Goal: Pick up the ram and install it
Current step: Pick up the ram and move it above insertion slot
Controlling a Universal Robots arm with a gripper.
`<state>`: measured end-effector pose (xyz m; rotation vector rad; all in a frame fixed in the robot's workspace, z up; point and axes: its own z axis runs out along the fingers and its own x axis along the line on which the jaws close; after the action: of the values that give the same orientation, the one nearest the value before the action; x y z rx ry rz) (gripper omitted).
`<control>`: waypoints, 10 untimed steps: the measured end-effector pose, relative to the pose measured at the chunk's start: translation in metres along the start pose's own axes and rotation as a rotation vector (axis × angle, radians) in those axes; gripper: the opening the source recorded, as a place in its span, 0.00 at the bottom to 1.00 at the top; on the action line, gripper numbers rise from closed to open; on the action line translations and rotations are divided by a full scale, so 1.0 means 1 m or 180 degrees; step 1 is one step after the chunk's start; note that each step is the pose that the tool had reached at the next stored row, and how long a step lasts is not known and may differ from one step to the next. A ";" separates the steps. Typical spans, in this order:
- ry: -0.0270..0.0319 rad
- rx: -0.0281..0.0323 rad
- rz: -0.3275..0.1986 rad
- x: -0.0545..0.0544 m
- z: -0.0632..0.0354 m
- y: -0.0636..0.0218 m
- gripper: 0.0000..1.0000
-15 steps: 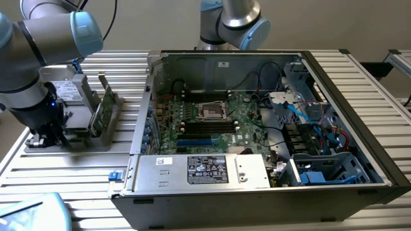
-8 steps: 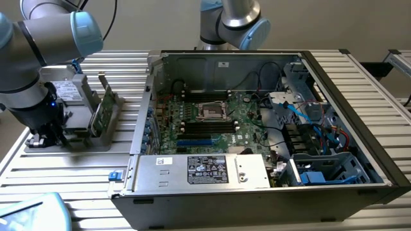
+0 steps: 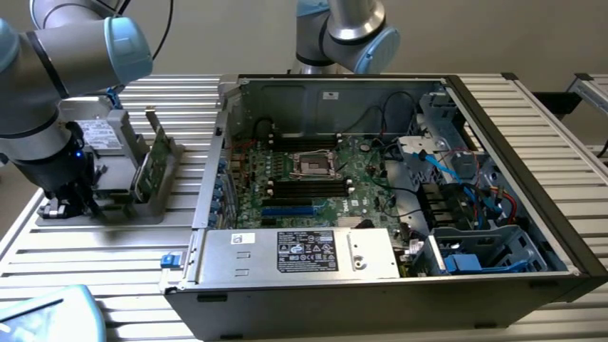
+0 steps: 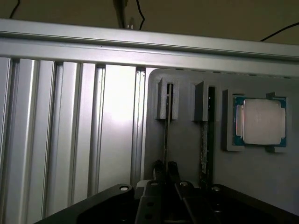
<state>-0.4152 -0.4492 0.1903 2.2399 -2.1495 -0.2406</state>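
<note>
Two thin ram sticks stand on edge in slotted posts of a grey holder tray. In the wrist view they appear edge-on; my gripper has its dark fingertips pressed to either side of one ram, shut on it. The other stick stands parallel beside it, untouched. In the exterior view my gripper hangs low over the tray's near end at the exterior view's left, and a green stick stands upright in the holder.
A square silver processor lies in the tray beside the sticks. The open computer case with its motherboard lies to the exterior view's right. A grey drive sits behind the tray, and a second arm stands at the back.
</note>
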 end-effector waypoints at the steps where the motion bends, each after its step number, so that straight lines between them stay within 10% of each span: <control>1: 0.0000 0.0000 0.0000 0.000 -0.0004 0.0000 0.14; 10: 0.0000 -0.0008 0.0001 -0.001 -0.0123 0.0012 0.14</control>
<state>-0.4149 -0.4494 0.2027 2.2384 -2.1483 -0.2432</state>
